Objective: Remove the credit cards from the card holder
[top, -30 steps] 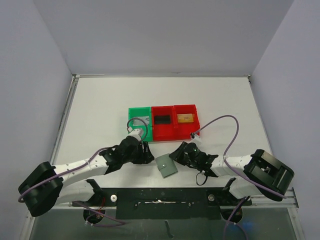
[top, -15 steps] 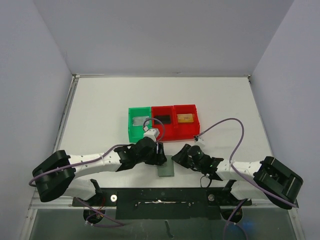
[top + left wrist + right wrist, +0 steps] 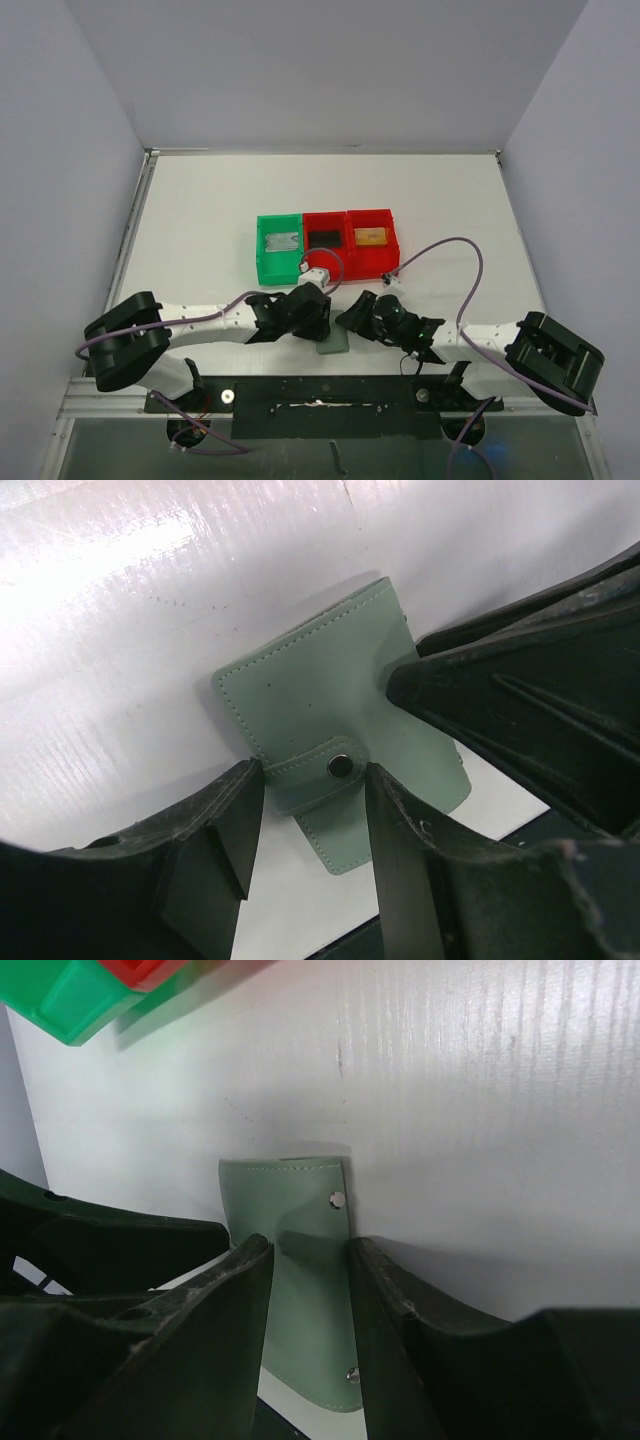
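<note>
Card holder (image 3: 334, 344) lies flat on white table (image 3: 200, 220) at the near edge, just in front of the bins, between the two grippers, mostly covered from above. In the left wrist view its long axis runs diagonally, upper left to lower right; snap strap (image 3: 335, 768) crosses the short way, buttoned.

Left gripper (image 3: 312, 780): jaws parted, one finger close on each side of the strap; pinching it or not, cannot tell.

Right gripper (image 3: 310, 1245): jaws apart, over the holder's opposite end, the long axis running up through the gap, nothing clamped.

Silver-grey card (image 3: 281, 241) in green bin (image 3: 262, 270); black card (image 3: 323, 239) and gold card (image 3: 369, 236) in red bins (image 3: 345, 268).
</note>
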Robot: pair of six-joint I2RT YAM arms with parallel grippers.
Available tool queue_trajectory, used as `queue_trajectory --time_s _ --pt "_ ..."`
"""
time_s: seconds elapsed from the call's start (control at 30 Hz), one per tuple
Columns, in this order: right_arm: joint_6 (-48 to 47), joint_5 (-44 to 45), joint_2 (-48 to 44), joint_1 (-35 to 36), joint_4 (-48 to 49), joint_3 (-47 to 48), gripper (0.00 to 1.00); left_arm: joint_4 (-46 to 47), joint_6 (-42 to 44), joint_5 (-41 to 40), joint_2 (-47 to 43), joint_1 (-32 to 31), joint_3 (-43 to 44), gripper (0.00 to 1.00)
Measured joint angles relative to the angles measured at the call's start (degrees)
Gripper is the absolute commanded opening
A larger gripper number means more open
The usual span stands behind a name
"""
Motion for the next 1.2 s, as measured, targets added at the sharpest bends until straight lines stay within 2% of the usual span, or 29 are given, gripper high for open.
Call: queue_trajectory --time_s 0.23,0.3,0.47,0.73,0.93,1.2 --pt "-0.7 0.3 1.9 0.0 1.7 0.0 0.06 -2.4 1.1 -1.5 1.9 -0.8 1.8 0.42" --pt "-0.9 0.3 1.7 0.0 1.6 0.0 0.02 -2.4 1.2 -2.0 1.9 -1.0 1.8 0.43" --pt "-1.0 0.3 -1.1 0.2 -0.1 -0.1 0.0 -3.4 2.3 -2.6 1.9 -1.5 2.5 0.41" --pt "-1.3 0.3 -2.9 0.4 -2.7 -0.1 0.0 -7.1 6.6 -5.6 4.8 -3.4 7.3 0.2" --pt "-1.2 0.3 -3.3 0.4 -3.5 -0.1 0.0 -7.1 6.5 -7.2 4.9 -3.9 7.5 0.18" --pt "-0.7 0.3 -3.9 0.7 -3.9 -0.1 0.0 -4.0 1.3 -9.3 0.9 -3.8 3.5 0.18"
